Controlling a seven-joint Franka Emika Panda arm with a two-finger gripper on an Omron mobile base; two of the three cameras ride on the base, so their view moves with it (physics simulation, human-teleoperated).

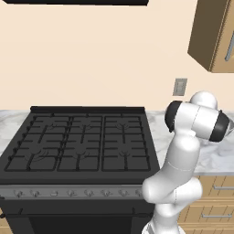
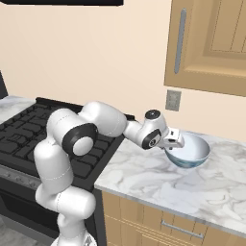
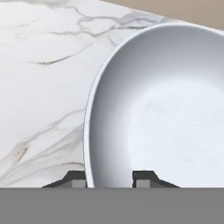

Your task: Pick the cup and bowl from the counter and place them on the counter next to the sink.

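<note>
While the arm reaches out over the marble counter [image 2: 144,175] to the right of the black stove [image 1: 80,146], the gripper [image 2: 174,142] sits at the left rim of the bowl [image 2: 192,153], a pale blue-grey vessel with a white interior that stands upright on the counter below a wall outlet [image 2: 173,100]. From the hand view, the two finger tips [image 3: 143,178] straddle the bowl's rim, one outside the wall and one inside, with the jaws set apart and a visible gap only on the inner side; they do not yet pinch the rim. The step in hand appears to be the grasp of the bowl, with the carrying to the sink side not yet begun. The next move calls for closing the fingers firmly on the thin rim, then lifting straight up so that the bowl does not tip or slide out of the pinch.
</note>
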